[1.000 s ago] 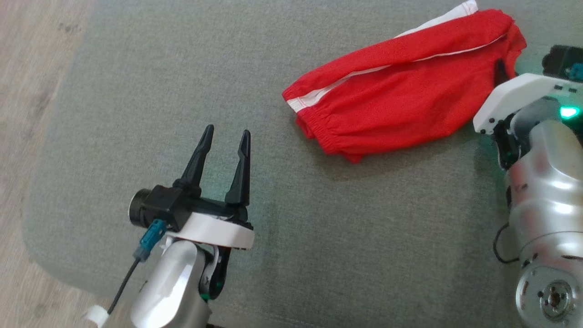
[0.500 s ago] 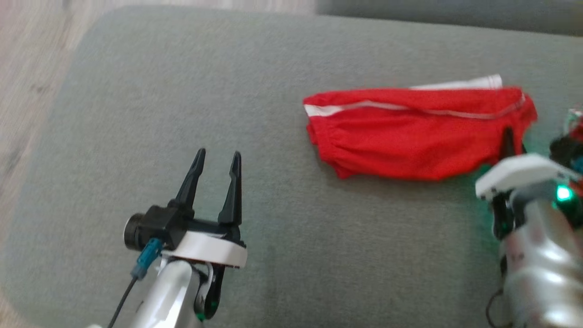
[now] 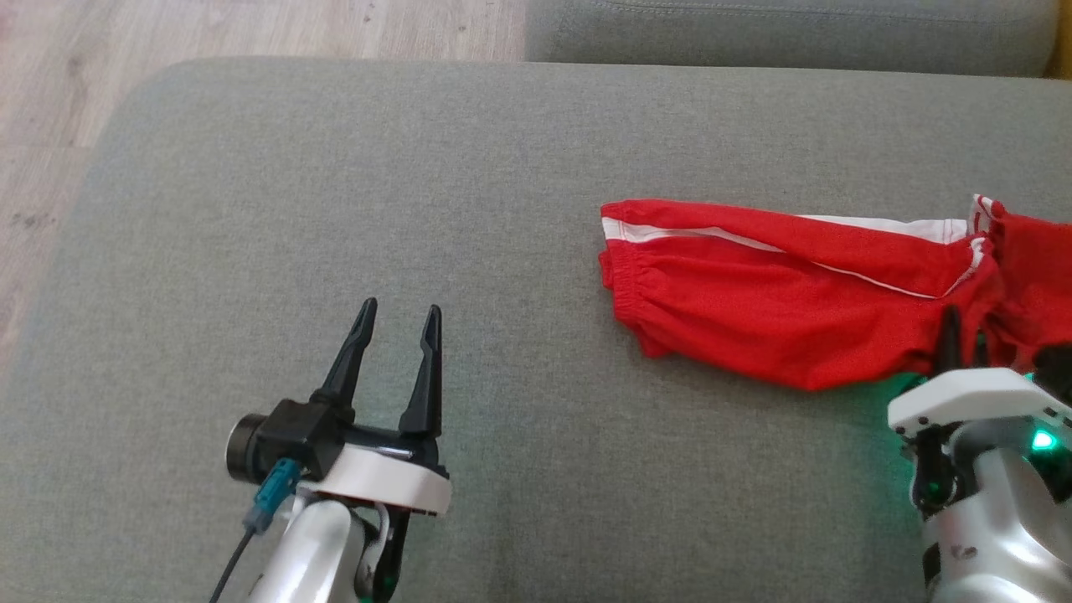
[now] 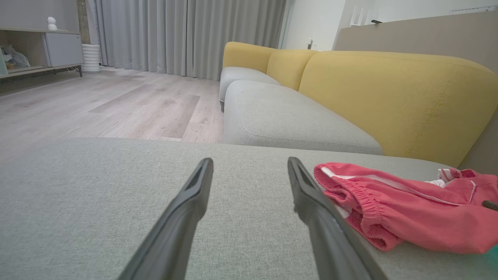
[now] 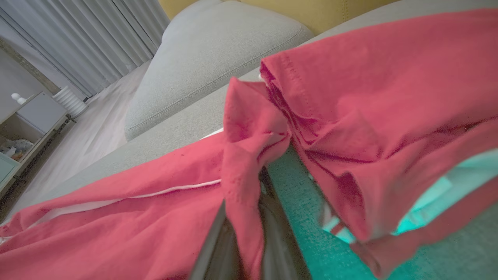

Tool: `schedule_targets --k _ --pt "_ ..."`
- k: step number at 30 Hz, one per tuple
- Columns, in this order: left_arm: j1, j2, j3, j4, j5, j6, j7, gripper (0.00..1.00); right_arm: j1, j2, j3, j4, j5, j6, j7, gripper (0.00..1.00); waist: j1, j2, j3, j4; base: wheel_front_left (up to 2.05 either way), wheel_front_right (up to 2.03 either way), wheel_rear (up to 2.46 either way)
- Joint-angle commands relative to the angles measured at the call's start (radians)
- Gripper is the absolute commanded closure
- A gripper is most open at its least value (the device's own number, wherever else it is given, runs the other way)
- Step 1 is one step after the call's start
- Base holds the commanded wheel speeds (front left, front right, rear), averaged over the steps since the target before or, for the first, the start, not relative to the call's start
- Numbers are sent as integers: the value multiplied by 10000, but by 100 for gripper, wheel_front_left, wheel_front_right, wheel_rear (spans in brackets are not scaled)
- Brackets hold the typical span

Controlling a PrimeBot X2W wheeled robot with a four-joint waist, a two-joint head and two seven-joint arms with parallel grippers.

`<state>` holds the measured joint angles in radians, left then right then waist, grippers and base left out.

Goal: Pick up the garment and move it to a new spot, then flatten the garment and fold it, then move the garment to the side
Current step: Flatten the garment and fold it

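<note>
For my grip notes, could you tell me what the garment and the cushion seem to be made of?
The garment: thin matte red cloth, probably light sportswear fabric; it folds softly, with a gathered hem. The cushion: grey woven upholstery, matte; fine weave grain shows.

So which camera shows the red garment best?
The head view: it sees the garment from above, laid out lengthwise, right end cut off. The left wrist view catches it low, side-on; the right wrist view, bunched folds close up.
</note>
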<state>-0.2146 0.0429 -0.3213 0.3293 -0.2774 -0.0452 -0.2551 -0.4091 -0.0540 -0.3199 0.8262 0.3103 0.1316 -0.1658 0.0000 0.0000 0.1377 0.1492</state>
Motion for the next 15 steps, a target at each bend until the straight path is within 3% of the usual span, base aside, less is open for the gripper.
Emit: schedule_targets --k 1,15 --pt "-162 74 368 -254 121 -47 -66 0 -239 35 521 -427 215 -9 -107 100 0 0 30 -4 0 0 0" --pt "-160 74 303 3 235 -138 -67 0 -923 37 3170 -1365 1816 -9 -827 100 0 0 -329 310 0 0 0"
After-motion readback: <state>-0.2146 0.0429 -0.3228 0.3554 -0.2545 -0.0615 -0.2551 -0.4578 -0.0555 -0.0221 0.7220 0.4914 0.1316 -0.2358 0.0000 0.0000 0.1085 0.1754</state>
